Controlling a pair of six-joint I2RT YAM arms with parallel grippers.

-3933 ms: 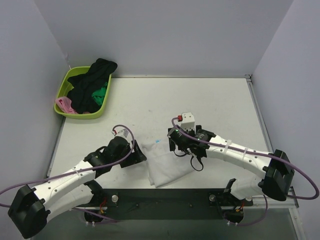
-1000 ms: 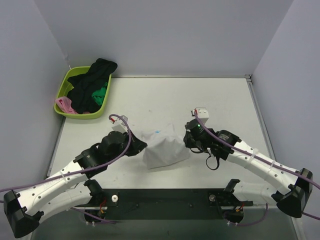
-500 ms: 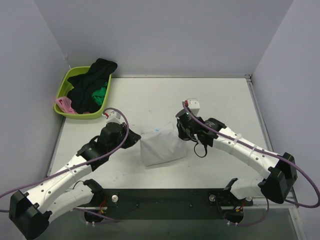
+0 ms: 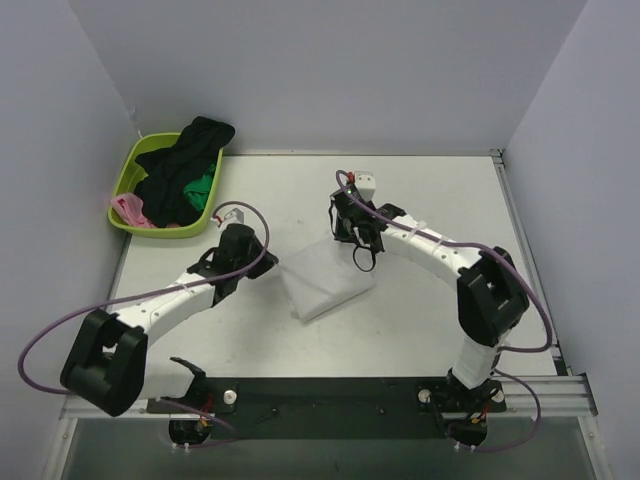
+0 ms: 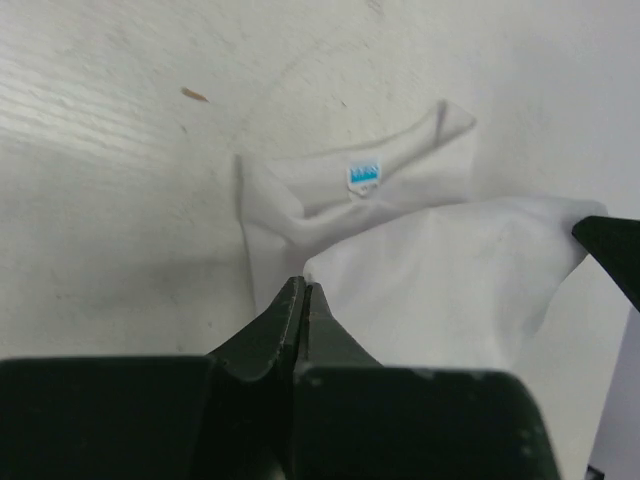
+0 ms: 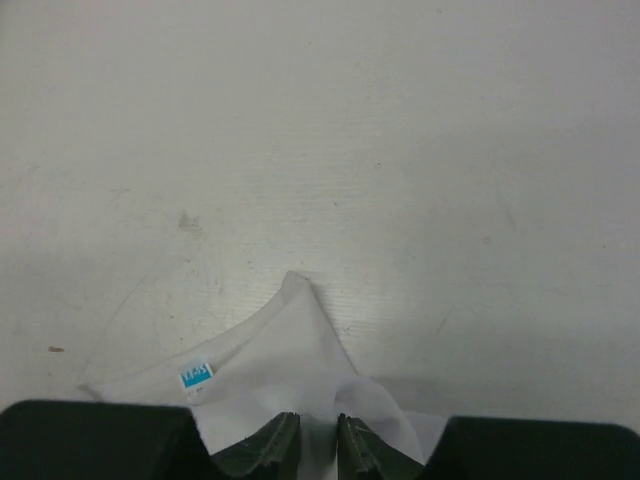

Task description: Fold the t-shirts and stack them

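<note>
Carried farther back, white t-shirt (image 4: 328, 285) lies diagonal, collar far-left — left hand (image 5: 300, 292) pinching it, right hand (image 6: 317, 432) barely parted.

Soft matt cloth t-shirt (image 4: 325, 283) on smooth matt table (image 4: 430, 200).

white t-shirt (image 4: 325, 283): plain, folded to a skewed rectangle, flat mid-counter (image 4: 440, 190), collar with blue label (image 5: 364, 175) showing | black t-shirt (image 4: 185, 165): crumpled, heaped in lime basket (image 4: 127, 165), far left | green t-shirt (image 4: 203, 190): bunched beneath black | pink t-shirt (image 4: 128, 208): draped at basket's near-left rim
</note>
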